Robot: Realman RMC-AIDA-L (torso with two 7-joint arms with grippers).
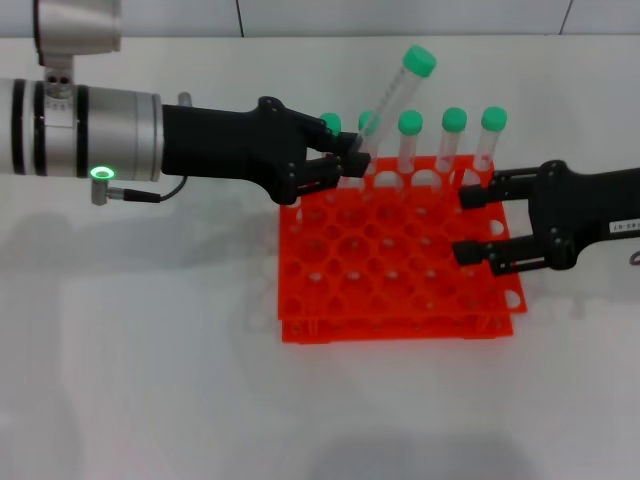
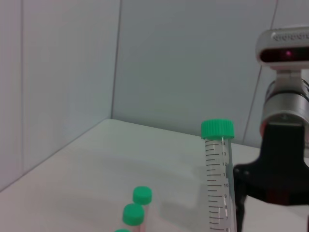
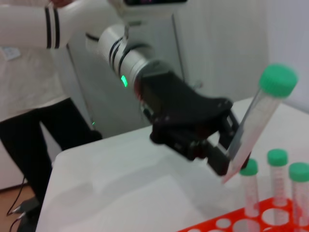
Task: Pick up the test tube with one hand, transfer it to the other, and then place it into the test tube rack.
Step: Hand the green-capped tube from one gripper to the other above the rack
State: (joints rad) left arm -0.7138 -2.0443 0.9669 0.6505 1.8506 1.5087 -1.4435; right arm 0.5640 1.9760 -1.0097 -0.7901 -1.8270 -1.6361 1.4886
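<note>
Tube [image 1: 392, 100], slim clear plastic, green-capped

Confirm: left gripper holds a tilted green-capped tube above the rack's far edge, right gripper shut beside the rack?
Not quite. The right gripper is open, its fingers spread, in the head view. The rest holds: left gripper grips the tilted tube above the rack.

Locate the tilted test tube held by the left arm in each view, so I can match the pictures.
Head view: test tube leans above the rack's far edge, clamped low by the left end effector.
Left wrist view: test tube stands at lower centre-right.
Right wrist view: test tube slants at the right, in the left end effector.
Shared landmark: its green cap.
</note>
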